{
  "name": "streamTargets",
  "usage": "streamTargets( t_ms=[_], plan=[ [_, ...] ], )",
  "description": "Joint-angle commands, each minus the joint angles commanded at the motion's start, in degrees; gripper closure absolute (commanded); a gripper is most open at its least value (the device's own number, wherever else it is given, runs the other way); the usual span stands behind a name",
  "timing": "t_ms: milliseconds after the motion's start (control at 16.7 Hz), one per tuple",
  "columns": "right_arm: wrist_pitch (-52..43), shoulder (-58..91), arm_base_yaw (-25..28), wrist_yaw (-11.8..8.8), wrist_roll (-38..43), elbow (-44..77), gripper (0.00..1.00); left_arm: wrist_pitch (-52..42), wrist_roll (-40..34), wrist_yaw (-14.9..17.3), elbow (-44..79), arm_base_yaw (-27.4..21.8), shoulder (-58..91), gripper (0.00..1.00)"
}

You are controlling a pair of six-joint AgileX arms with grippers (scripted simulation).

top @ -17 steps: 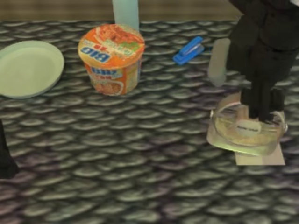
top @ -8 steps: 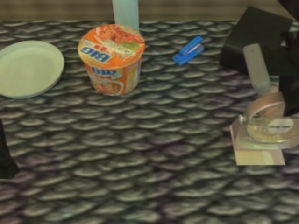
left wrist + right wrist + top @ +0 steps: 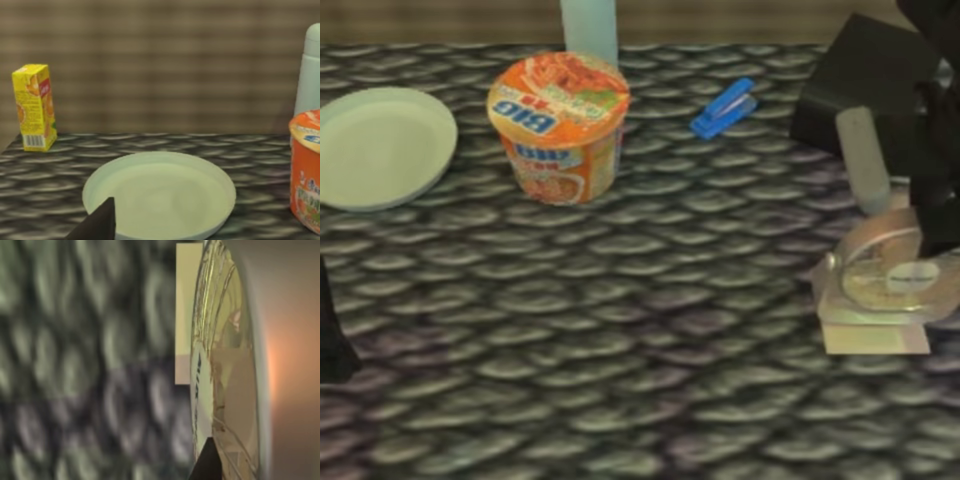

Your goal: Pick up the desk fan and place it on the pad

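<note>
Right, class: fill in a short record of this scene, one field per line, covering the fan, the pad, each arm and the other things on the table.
fan: fan lies over the pad, grille face up, at the table's right
pad: pad shows as a pale strip under the fan's near edge
right arm: right gripper is at the fan's right side
left arm: parked at the table's left edge
other things: noodle cup, plate, blue stapler, black box, juice carton
</note>
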Motion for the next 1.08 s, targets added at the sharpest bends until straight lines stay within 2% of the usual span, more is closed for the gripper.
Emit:
streamTargets(
  t_ms=[360, 1080],
  plan=[
    [3.41, 0.51, -0.07, 0.11, -0.28, -3.40, 1.00, 0.00, 0.00, 0.00, 0.00, 0.00, 0.00, 0.00],
    [3.41, 0.51, -0.07, 0.11, -0.28, -3.40, 0.10, 0.00, 0.00, 0.00, 0.00, 0.00, 0.00, 0.00]
  ],
)
